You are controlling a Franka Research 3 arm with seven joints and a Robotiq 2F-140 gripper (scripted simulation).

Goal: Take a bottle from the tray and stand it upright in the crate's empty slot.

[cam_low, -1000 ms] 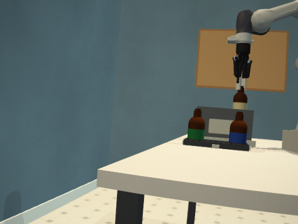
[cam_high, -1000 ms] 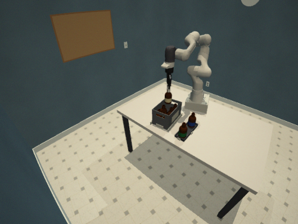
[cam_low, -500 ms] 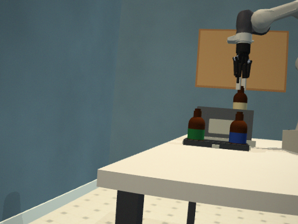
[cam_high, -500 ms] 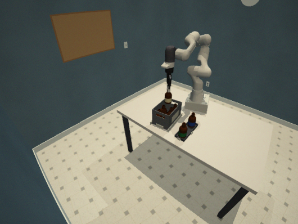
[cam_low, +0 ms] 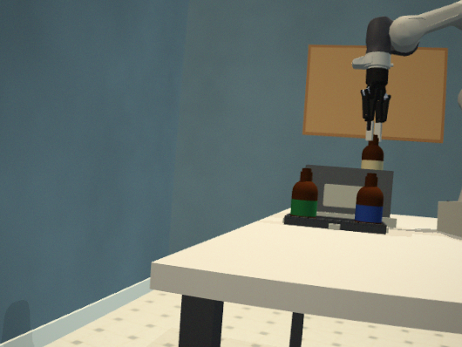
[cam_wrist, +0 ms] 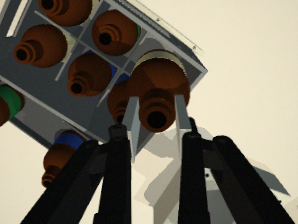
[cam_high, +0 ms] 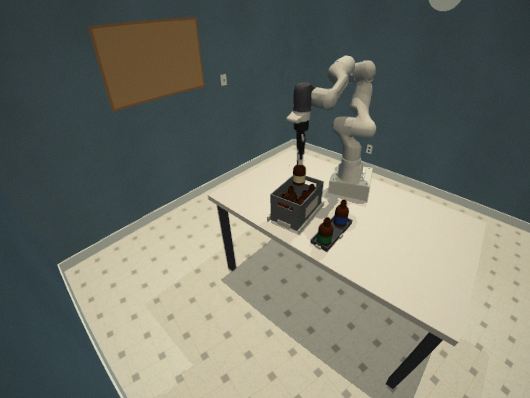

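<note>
My gripper [cam_high: 300,161] [cam_low: 374,132] [cam_wrist: 157,108] is shut on the neck of a brown bottle with a cream label [cam_high: 299,175] [cam_low: 372,157] [cam_wrist: 157,86]. The bottle hangs upright with its lower part at the rim of the grey crate [cam_high: 294,204] [cam_low: 349,192] [cam_wrist: 87,56], at the crate's far corner nearest the arm's base. Several brown bottles stand in the other slots. The dark tray [cam_high: 334,233] [cam_low: 335,222] beside the crate holds a green-labelled bottle [cam_high: 325,233] [cam_low: 304,195] and a blue-labelled bottle [cam_high: 341,214] [cam_low: 370,199]. The slot under the held bottle is hidden.
The arm's base [cam_high: 351,181] stands on the table just behind the crate and tray. The crate sits near the table's left edge. A brown board hangs on the wall behind.
</note>
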